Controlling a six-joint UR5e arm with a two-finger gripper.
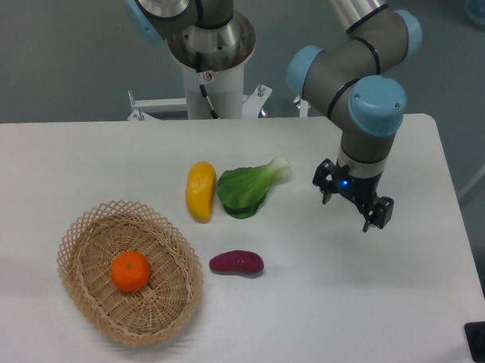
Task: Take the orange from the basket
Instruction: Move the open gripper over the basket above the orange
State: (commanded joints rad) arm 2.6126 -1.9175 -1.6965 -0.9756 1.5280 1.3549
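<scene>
On the white counter [84, 156], I keep the gripper [352, 207] fingers apart, holding still over bare tabletop, far from the orange [131, 272] in the basket [174, 310].

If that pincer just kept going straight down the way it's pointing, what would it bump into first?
Probably just the bare white table. The pincer points downward with nothing visible beneath it; the orange sits far off in the basket. Exact height is hard to judge.

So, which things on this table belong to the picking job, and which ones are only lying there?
For the job:
- the small round bright-orange fruit, lying inside the basket
- the wide shallow tan wicker basket
- the open two-finger gripper, far off to the side

Only lying about:
- the elongated yellow vegetable
- the leafy green bok choy
- the purple sweet potato
</scene>
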